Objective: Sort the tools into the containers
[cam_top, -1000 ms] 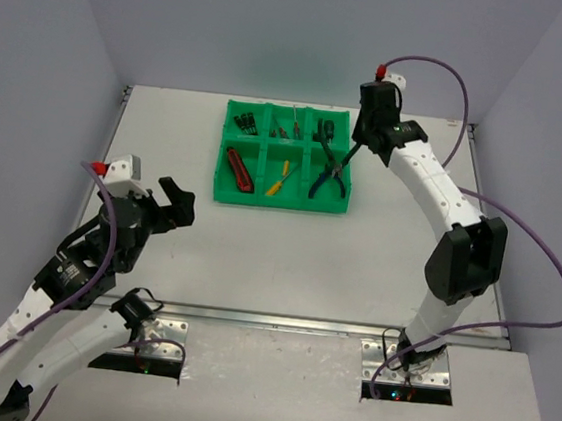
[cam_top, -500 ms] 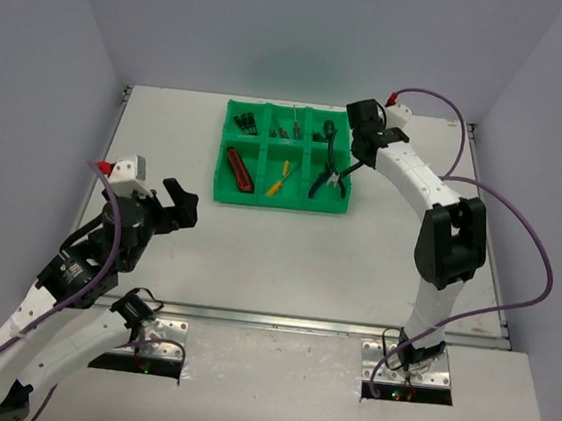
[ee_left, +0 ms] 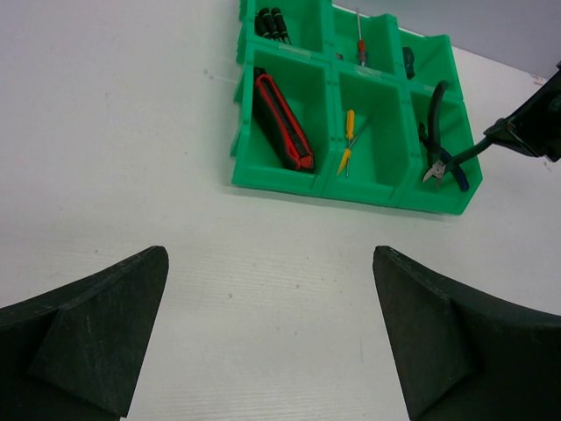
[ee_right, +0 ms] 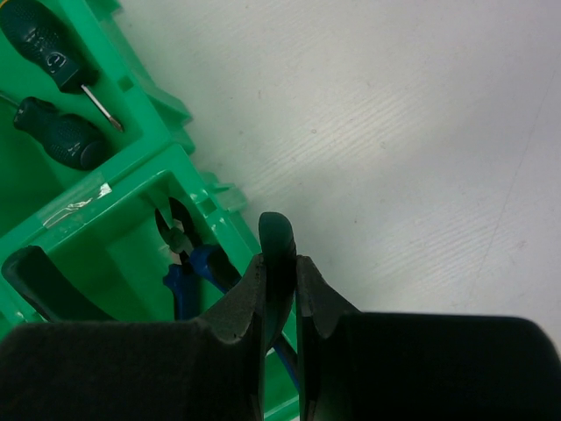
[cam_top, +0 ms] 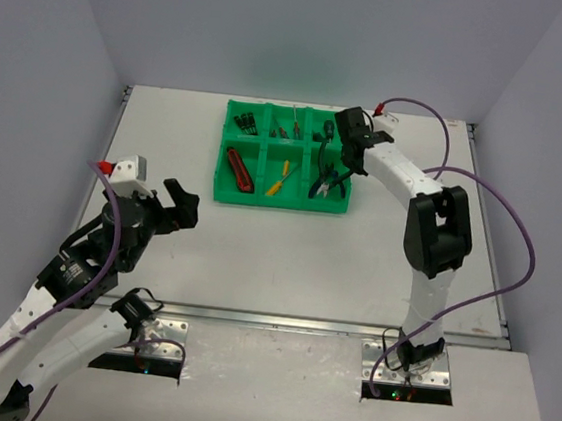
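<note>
Pinching one dark green handle of the pliers [ee_right: 277,230] in the right gripper [ee_right: 279,267], shut tight on it, at the near right compartment of the tray [cam_top: 280,202]. Bright green, rectangular, two rows of three open compartments, set toward the far side of the white table [cam_top: 286,261]. Dark green second handle and metal nose down inside the compartment, held handle angled up and out over the right wall. Impossible to tell whether resting on the compartment floor or hanging from the grip.

Elsewhere in the tray: red-and-black knife [ee_left: 282,132] lying in the near left compartment, yellow screwdriver [ee_left: 348,140] in the near middle, dark green screwdrivers [ee_right: 39,39] in the far right, small dark drivers [ee_left: 270,22] in the far left, thin drivers [ee_left: 359,48] in the far middle, too small to name by colour.

Mostly hidden from the right wrist camera behind its own black fingers [ee_right: 131,368]: only parts of the two dark green handles showing. Cut off at the right edge of the left wrist view: the right gripper itself.

Well apart to the near left, left gripper [cam_top: 176,205] spread wide above the table, fingertips [ee_left: 96,342] cropped by the bottom of its own view. Purple cables [cam_top: 532,252] looping off both arms; pale walls [cam_top: 280,29] on three sides.
</note>
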{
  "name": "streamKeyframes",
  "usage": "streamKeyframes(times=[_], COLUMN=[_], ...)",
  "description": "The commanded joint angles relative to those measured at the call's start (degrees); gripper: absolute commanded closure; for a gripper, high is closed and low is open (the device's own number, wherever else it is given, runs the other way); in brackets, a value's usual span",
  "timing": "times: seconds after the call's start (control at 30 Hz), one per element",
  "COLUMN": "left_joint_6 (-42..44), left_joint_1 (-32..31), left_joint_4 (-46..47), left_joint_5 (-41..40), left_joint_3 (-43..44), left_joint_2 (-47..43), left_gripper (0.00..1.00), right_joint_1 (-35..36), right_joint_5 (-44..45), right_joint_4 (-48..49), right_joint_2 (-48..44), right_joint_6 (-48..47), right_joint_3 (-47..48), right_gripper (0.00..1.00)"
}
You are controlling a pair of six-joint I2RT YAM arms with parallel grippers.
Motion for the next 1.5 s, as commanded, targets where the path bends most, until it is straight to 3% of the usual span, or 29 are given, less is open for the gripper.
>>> streamKeyframes(times=[0.0, 0.13, 0.23, 0.3, 0.63, 0.7, 0.87, 1.07, 1.3, 1.47], left_joint_6=[0.91, 0.97, 0.97, 0.97, 0.89, 0.77, -0.15, -0.33, -0.41, -1.02], left_joint_1=[-0.21, -0.23, -0.22, -0.21, -0.15, -0.12, 0.06, 0.32, 0.32, 0.42], left_joint_4=[2.82, 2.91, 2.91, 2.91, 2.82, 2.73, 1.25, -1.29, -2.06, 0.66], left_joint_5=[0.26, 0.34, 0.49, 0.50, 0.20, -0.26, -2.82, -8.68, -15.83, -18.44], left_joint_3=[-0.03, -0.05, -0.11, -0.09, -0.08, 0.16, 1.98, 6.53, 9.10, 4.19], left_joint_2=[-0.46, -0.55, -0.41, -0.40, -0.34, 0.58, 5.81, 11.42, 10.17, 5.04], left_gripper=[0.00, 0.00, 0.00, 0.00, 0.00, 0.00, 0.00, 0.00, 0.00, 0.00], right_joint_1=[0.72, 0.79, 0.78, 0.98, 1.18, 1.30, 1.56, 1.55, 1.56, 1.56], right_joint_5=[1.36, 0.77, -1.33, -1.98, -6.61, -9.06, -11.23, -18.94, -20.95, -15.45], right_joint_4=[-0.04, 1.55, 3.06, 3.45, 5.54, 8.08, 7.40, 10.00, -1.69, -9.56], right_joint_2=[0.58, -0.27, -1.28, -1.89, -7.07, -12.42, -24.91, -53.92, -78.99, -81.26], right_joint_6=[2.69, 2.13, 1.15, 0.73, -2.09, -7.25, -22.10, -35.79, -33.52, -33.15], right_joint_3=[4.02, 2.65, 1.80, 1.40, -0.22, -4.22, -13.11, -37.77, -45.76, -45.35], right_gripper=[0.97, 0.83, 0.50, 0.40, 0.16, 0.02, 0.01, 0.01, 0.01, 0.01])
